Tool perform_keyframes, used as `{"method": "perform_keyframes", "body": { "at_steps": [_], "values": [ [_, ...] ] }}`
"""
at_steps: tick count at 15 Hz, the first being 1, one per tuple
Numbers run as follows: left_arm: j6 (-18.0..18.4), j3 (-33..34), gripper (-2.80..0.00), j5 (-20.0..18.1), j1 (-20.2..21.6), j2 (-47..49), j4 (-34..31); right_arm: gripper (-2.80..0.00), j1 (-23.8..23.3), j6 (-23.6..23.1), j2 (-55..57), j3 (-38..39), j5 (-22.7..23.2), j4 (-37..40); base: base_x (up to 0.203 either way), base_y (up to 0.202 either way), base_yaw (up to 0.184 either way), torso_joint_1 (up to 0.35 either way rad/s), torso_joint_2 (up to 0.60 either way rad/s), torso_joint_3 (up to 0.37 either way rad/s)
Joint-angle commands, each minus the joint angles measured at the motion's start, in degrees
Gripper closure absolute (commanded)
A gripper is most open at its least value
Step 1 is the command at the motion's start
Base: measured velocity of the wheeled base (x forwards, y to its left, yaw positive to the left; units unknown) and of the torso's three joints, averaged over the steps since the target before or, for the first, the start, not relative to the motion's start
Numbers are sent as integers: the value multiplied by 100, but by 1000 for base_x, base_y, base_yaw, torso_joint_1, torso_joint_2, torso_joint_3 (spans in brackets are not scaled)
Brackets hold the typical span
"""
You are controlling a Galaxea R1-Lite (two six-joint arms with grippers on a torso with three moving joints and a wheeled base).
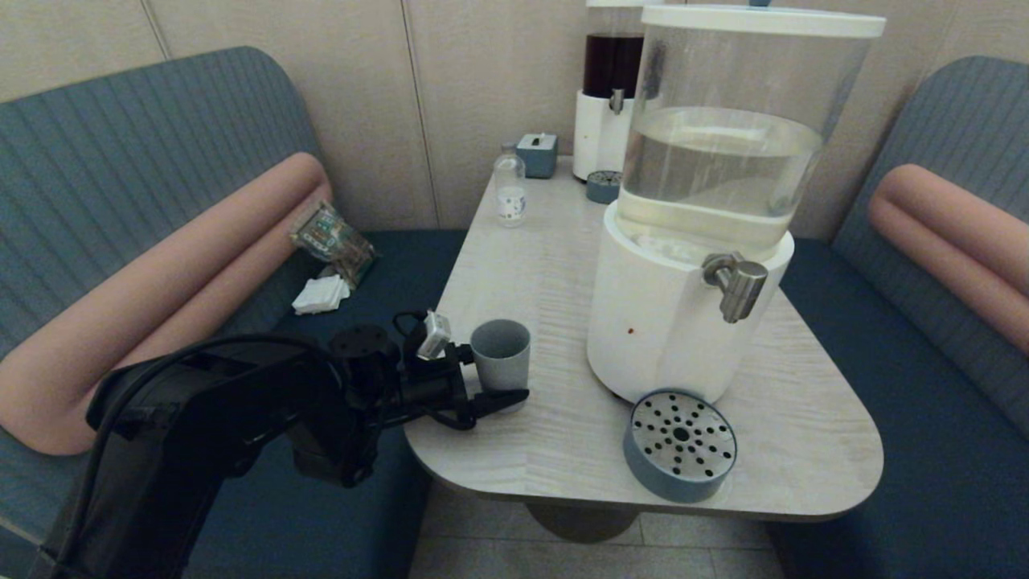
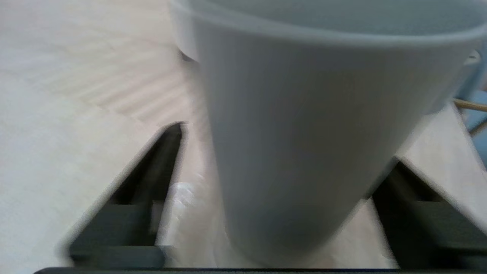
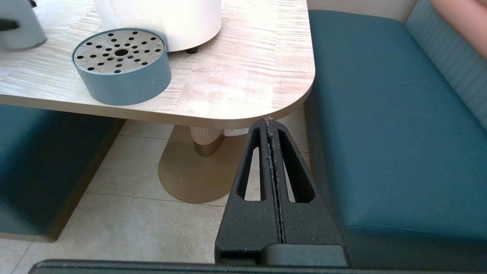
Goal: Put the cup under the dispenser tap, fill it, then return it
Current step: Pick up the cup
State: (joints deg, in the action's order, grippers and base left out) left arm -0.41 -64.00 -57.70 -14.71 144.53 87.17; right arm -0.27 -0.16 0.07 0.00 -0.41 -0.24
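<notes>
Head view: left tool [image 1: 492,378] reaches in level from the left edge of the worktop [image 1: 555,265], fingers either side of the cup [image 1: 500,352]. Cup stands upright near the worktop's left near edge, well left of the dispenser tap [image 1: 735,283], not under it. Left wrist view: cup [image 2: 304,133] fills the gap between the two fingers [image 2: 152,182]; jaws spread wide, a sliver of worktop visible on each side of the cup base, so can't confirm a grip. Drip tray [image 1: 680,445] sits at the near edge, just in front of the white dispenser base [image 1: 651,322], a bit left of the tap. Right wrist view: right tool [image 3: 271,125] parked below the worktop's near right corner, fingers pressed together, holding nothing.
</notes>
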Motion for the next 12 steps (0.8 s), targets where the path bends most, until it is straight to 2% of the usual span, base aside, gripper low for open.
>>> {"method": "perform_keyframes", "body": {
  "at_steps": [1,6,12],
  "values": [
    [11,-204,0,0,-22,98,49,0,0,-2,1,7,-2,-3,0,0,0,0,0,0],
    [48,-78,0,13,-25,-62,49,0,0,-2,1,6,-2,-3,0,0,0,0,0,0],
    [46,1072,0,13,-32,-1531,49,0,0,-2,1,0,-2,-3,0,0,0,0,0,0]
  ]
}}
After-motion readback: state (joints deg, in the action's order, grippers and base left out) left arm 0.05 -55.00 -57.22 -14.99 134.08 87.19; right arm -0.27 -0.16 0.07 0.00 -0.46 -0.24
